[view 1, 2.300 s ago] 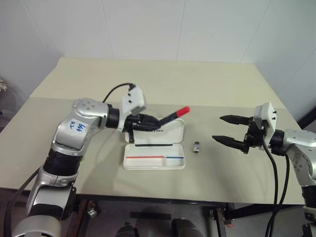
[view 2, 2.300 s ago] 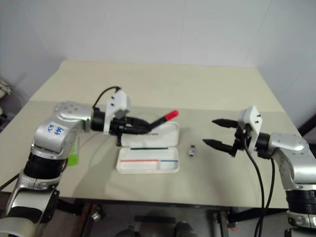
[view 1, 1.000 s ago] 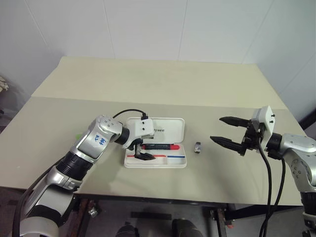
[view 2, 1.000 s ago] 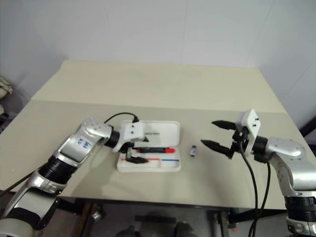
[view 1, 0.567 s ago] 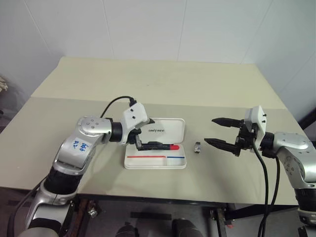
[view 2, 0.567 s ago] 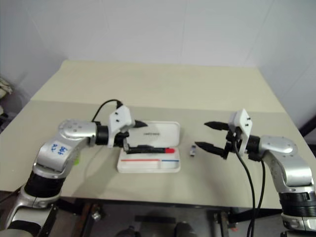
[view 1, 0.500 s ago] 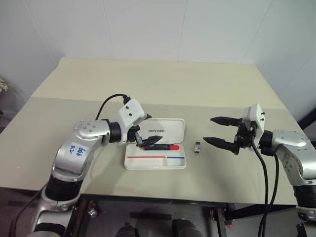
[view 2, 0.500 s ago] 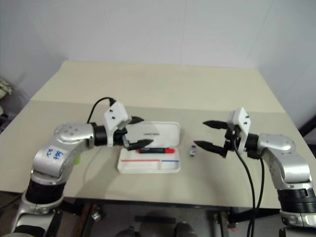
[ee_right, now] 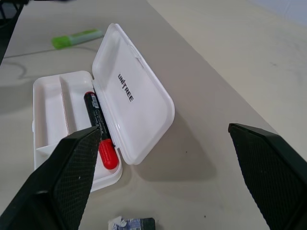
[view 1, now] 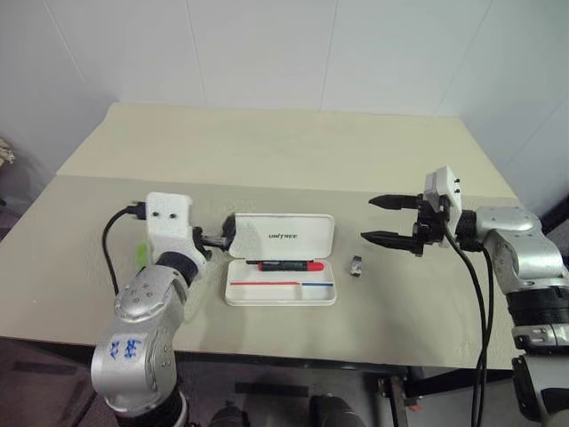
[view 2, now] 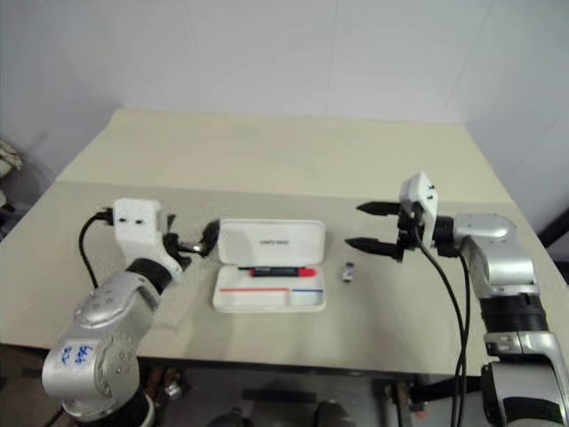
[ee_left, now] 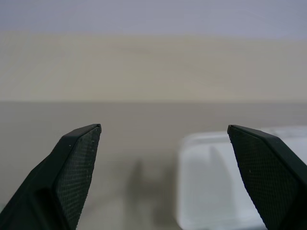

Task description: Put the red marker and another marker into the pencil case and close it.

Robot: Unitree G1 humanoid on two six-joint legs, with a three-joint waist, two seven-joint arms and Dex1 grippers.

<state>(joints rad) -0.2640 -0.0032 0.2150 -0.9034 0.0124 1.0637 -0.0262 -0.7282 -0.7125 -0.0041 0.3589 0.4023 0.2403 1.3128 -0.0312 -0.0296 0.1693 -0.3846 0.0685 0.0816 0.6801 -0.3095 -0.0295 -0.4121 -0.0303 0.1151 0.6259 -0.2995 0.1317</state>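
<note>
The pencil case (view 1: 283,237) lies open at the table's middle, lid tilted up at the far side and tray toward me. The red marker (view 1: 286,265) rests along the back of the tray, also seen as the red marker (ee_right: 99,132). Another marker (ee_right: 76,38), lime green, lies on the table left of the case, mostly hidden behind my left arm in the eye views. My left gripper (view 1: 220,237) is open and empty just left of the lid. My right gripper (view 1: 367,219) hovers open and empty to the right of the case.
A small eraser-like block in a torn wrapper lies on the table just right of the tray, below my right gripper. The beige table (view 1: 293,160) stretches far behind the case, with a white wall beyond it.
My left gripper let go of the red marker in the tray, then pulled back to the left and swung level. My right gripper drifted a little left toward the case.
</note>
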